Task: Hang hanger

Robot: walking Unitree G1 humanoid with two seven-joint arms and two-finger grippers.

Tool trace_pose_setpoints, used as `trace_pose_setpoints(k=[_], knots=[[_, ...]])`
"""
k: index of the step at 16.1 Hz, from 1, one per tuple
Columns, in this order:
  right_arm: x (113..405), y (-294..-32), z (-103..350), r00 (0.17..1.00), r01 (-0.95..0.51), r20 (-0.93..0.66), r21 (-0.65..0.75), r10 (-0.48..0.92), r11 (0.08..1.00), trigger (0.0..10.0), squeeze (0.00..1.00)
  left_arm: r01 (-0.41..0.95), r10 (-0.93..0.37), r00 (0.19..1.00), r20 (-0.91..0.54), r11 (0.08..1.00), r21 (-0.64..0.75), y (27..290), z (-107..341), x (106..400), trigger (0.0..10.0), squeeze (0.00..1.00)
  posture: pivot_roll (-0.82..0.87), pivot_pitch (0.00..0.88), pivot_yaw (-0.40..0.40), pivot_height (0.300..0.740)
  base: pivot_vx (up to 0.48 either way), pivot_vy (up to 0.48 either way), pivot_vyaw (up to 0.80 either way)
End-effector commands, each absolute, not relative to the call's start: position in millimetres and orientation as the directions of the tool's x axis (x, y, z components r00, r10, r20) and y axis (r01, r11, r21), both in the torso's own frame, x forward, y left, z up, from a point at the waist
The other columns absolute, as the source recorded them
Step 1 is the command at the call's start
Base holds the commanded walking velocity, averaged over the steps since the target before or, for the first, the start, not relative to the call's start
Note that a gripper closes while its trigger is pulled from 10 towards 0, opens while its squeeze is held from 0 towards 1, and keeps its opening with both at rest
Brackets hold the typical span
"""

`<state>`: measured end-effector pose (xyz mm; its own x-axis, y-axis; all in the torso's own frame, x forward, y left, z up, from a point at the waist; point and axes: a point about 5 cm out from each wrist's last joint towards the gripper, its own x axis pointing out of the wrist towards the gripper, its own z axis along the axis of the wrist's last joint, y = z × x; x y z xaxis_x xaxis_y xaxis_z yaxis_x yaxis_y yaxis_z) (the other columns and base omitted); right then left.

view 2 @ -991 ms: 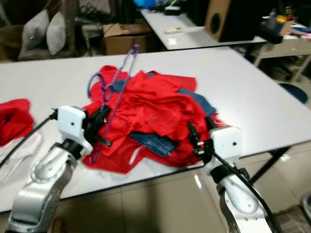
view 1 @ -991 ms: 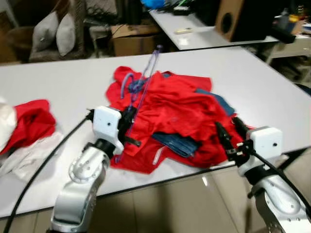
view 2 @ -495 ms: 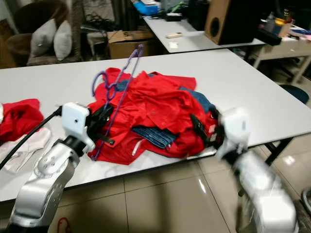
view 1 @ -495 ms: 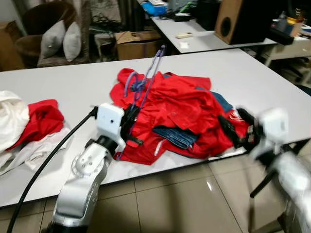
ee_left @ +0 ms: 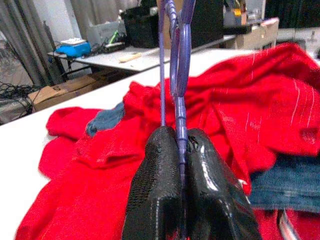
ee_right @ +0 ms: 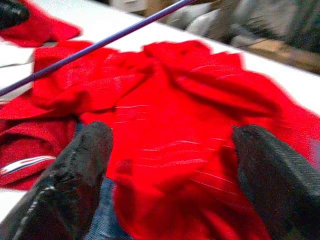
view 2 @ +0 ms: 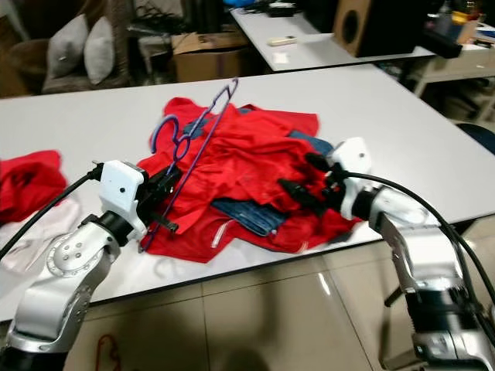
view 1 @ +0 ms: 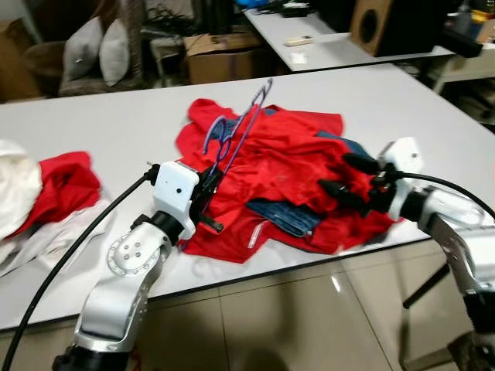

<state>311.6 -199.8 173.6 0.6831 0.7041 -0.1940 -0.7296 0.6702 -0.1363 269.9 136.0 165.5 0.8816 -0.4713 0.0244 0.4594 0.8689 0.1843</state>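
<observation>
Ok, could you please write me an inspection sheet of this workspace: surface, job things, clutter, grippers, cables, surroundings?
Surface: large white table, clothes on it.
Job's things: thin purple plastic hanger, tilted up over the pile of red garments.
Clutter: blue denim piece in the pile; second red cloth and white cloth at the table's left end.
Grippers: left gripper, fingers shut on the hanger's lower end; right gripper, fingers open, over the pile's right side.
Cables: black cable along the left arm; another along the right arm.
Surroundings: second white table, brown speaker box, cardboard box, grey cushions.
</observation>
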Motion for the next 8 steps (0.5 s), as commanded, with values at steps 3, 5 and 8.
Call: trace_pose_setpoints(k=[3,5,8], knots=[[319.6,-188.0,167.6,0.620,-0.784,-0.290,-0.184,0.729,0.593,10.0,0.00,0.478,-0.491,0.871,0.004,0.849,0.226,145.9,169.2,262.2,10.0,0.00,-0.04,0.010,-0.007,0.740,0.000,0.000,0.00],[323.3,-178.9,162.7,0.598,-0.801,-0.330,-0.217,0.731,0.558,10.0,0.00,0.489,-0.502,0.865,-0.005,0.840,0.236,148.0,169.3,260.6,10.0,0.00,-0.04,0.010,-0.010,0.740,0.000,0.000,0.00],[345.8,-173.5,153.1,0.695,-0.719,-0.365,-0.341,0.620,0.605,0.0,0.00,0.488,-0.502,0.865,-0.008,0.838,0.242,147.9,169.0,260.6,10.0,0.00,-0.03,0.008,-0.020,0.740,0.000,0.000,0.00]])
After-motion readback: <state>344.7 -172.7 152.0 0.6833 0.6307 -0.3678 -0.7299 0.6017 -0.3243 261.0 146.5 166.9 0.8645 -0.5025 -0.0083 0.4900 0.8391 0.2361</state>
